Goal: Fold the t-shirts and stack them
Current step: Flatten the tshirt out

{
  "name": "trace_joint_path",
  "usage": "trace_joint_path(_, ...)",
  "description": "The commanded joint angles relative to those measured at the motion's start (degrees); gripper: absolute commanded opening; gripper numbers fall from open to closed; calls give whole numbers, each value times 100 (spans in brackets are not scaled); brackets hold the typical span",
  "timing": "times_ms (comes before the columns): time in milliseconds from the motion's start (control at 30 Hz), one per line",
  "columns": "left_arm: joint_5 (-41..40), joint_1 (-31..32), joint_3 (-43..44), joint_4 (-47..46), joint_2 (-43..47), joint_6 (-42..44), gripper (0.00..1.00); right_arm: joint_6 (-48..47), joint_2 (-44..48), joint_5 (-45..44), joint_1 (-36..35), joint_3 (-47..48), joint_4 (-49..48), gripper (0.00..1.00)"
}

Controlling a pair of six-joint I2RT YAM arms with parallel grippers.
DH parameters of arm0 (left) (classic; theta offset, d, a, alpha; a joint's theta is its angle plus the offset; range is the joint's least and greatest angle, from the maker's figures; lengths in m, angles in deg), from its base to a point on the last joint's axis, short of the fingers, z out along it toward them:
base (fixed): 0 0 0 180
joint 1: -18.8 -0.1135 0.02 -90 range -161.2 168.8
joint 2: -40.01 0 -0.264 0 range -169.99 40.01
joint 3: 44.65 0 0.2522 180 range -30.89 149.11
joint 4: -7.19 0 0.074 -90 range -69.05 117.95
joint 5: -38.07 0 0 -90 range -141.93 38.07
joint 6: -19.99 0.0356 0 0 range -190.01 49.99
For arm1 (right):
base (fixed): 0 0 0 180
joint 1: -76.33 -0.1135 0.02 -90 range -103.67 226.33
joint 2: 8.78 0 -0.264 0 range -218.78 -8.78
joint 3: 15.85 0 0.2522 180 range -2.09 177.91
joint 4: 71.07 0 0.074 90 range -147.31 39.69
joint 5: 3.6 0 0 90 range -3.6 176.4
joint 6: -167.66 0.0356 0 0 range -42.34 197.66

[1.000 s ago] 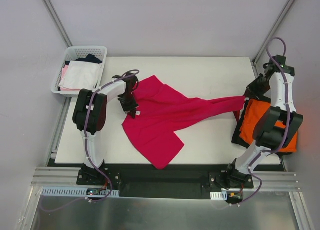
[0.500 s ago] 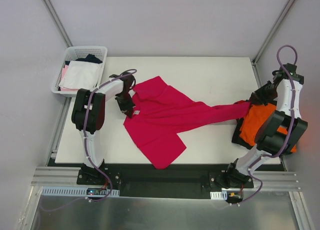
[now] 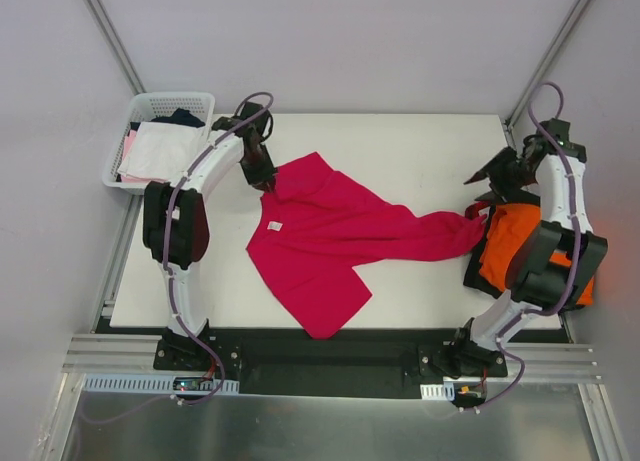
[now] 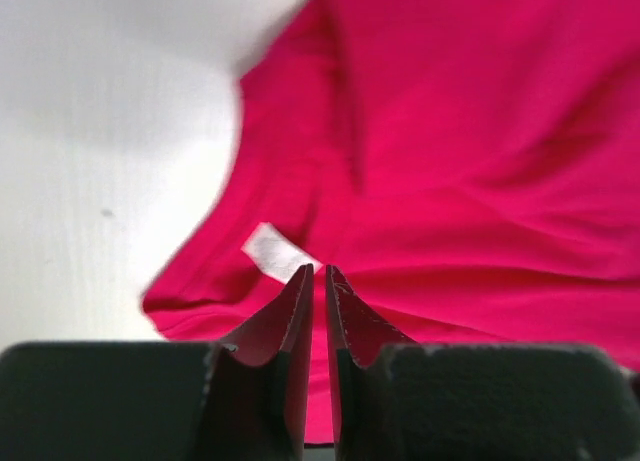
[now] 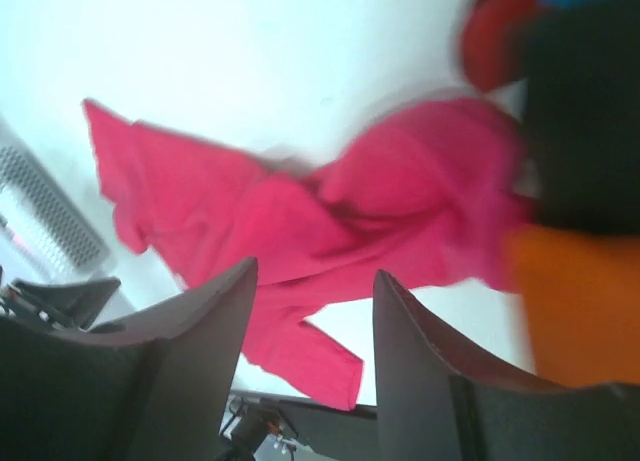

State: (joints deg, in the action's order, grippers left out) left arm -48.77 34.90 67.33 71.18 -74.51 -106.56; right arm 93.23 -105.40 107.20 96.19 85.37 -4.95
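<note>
The crimson t-shirt point(image 3: 320, 231) lies spread and rumpled on the table point(image 3: 420, 151), with its white neck label point(image 3: 275, 224) facing up. My left gripper point(image 3: 268, 179) hovers at the shirt's far-left corner. In the left wrist view the left gripper point(image 4: 314, 269) is all but shut, with only a thin slit and no cloth pinched, above the shirt point(image 4: 480, 161) and label point(image 4: 275, 253). My right gripper point(image 3: 480, 193) hangs open over the shirt's bunched right end. The right wrist view shows this gripper point(image 5: 315, 269) empty above the shirt point(image 5: 400, 201). The orange t-shirt point(image 3: 512, 239) rests on the black one point(image 3: 475, 271) at the right edge.
A white mesh basket point(image 3: 150, 106) holding white, pink and dark garments stands off the table's far-left corner. The orange t-shirt point(image 5: 580, 301) also shows at the right of the right wrist view. Both arm bases sit along the near edge.
My right gripper opened and let go of the shirt's stretched right end, which slumped onto the table. My left arm swung from the neck label toward the far-left corner.
</note>
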Motion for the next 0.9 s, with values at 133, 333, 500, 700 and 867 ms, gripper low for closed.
trace_joint_path(133,1906,754,1173,-409,-1115,263,7,120,-972,1155,-1721,614,-603,40)
trace_joint_path(333,2128,781,1507,-699,-1880,263,1,298,-1403,1278,-2398,755,-719,29)
trace_joint_path(500,2040,676,2105,-787,-2434,166,0,8,-1386,1251,-2749,536,-367,28)
trace_joint_path(700,2013,570,2483,-954,-2882,193,1,-116,-1447,1286,-3066,219,-261,28)
trace_joint_path(867,1812,517,3027,-981,-3322,149,2,-177,-1833,1322,-3330,534,-130,27)
